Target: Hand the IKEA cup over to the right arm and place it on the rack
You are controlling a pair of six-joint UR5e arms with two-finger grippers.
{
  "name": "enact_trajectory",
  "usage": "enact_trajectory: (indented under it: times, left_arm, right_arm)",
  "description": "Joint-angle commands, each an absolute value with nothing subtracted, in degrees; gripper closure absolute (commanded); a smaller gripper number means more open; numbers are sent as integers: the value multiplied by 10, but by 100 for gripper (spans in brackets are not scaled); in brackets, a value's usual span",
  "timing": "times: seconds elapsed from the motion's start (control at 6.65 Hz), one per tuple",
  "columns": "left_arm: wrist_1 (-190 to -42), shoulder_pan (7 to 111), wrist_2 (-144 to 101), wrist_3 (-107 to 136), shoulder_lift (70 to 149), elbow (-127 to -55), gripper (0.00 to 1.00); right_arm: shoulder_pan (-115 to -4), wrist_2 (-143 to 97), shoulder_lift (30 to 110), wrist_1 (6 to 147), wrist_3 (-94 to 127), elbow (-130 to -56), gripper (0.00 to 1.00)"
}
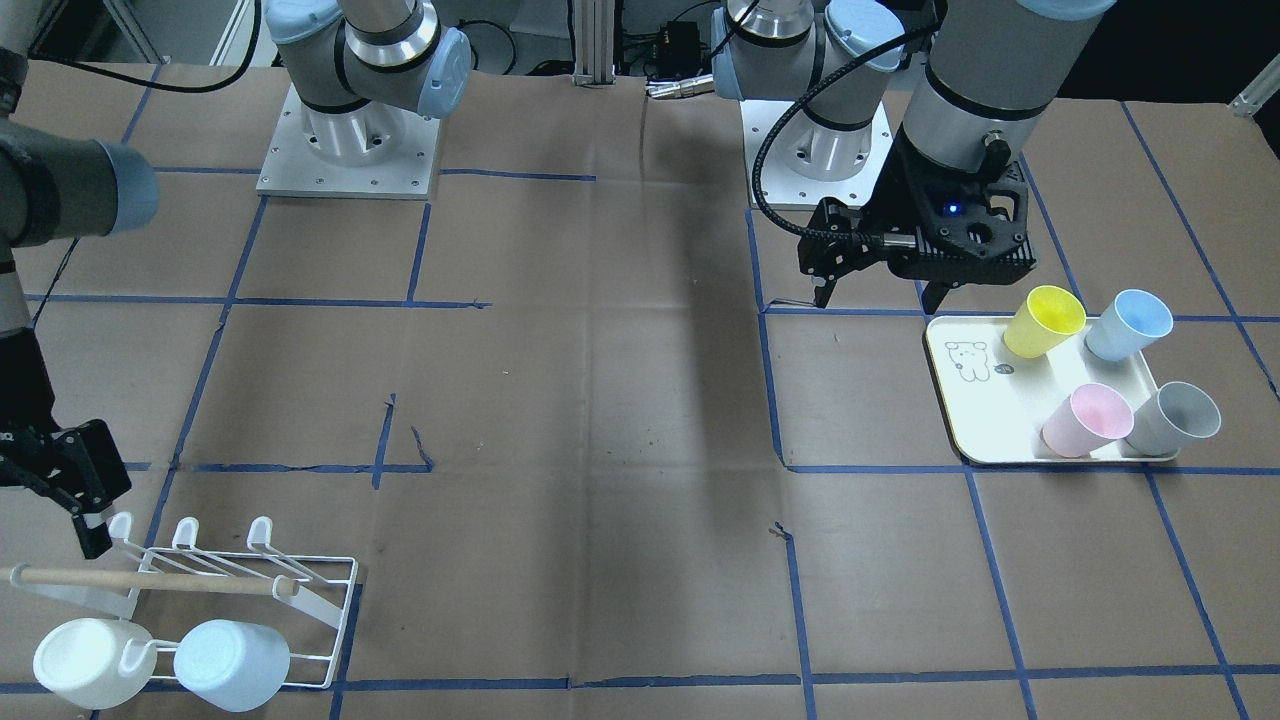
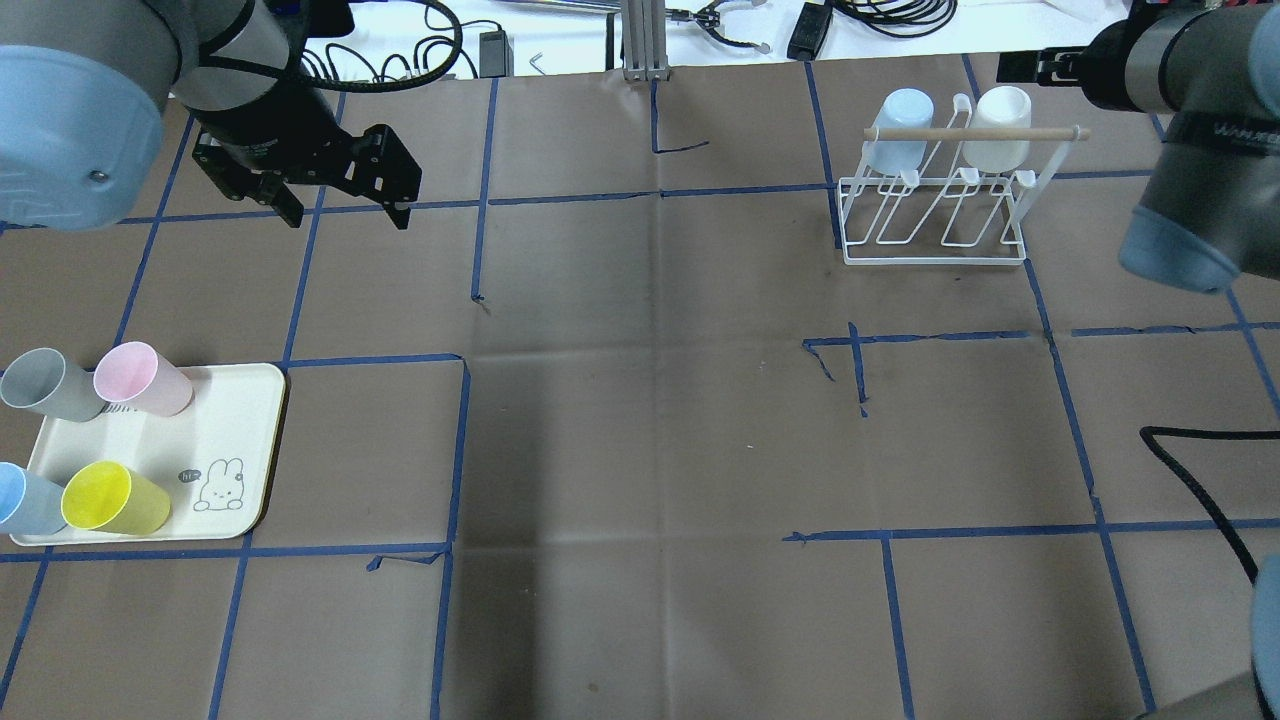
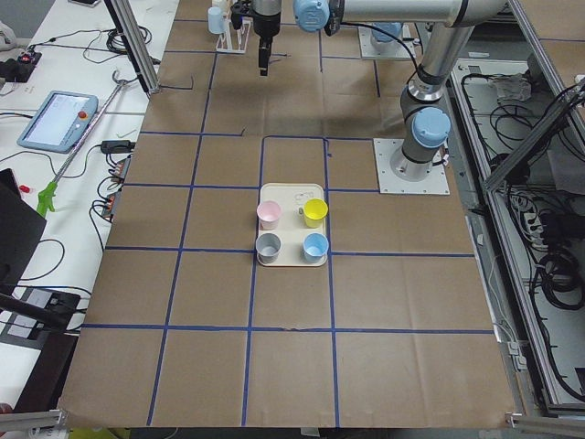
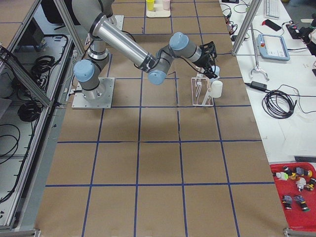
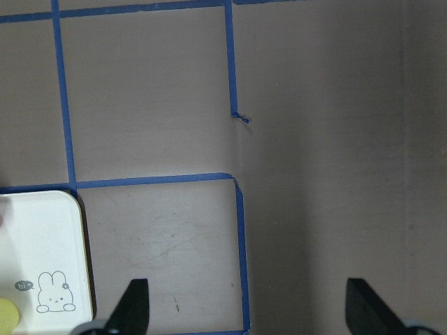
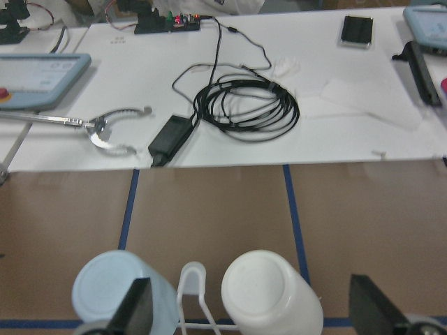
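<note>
White cup [image 2: 1000, 125] hung on rack [image 2: 945, 133] beside blue cup [image 2: 895, 125], apart from spread right jaws, left jaws spread, empty

Black two-finger right pincer [image 1: 70, 490] half cropped at front view's edge. Pale blue plastic cup [image 2: 20, 500] on cream tray [image 2: 250, 410] cut by overhead edge. Yellow plastic cup [image 5: 5, 311] mere sliver in left wrist view. White wire rack [image 3: 223, 44] tiny from left end.
</note>
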State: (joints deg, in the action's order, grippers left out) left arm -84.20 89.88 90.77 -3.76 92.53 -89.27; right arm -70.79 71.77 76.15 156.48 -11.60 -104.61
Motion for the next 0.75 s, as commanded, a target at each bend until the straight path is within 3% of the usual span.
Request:
enact_trajectory:
  times: [0.0,0.6]
  left_arm:
    - [-843,887,906,-39,925,-893,1]
    - [-843,887,906,-38,913,-901,1]
  right_arm:
    - [-774,748,817,1345,-144,-1027,0]
    - [-882,866,912,1036,-28,-1015,0]
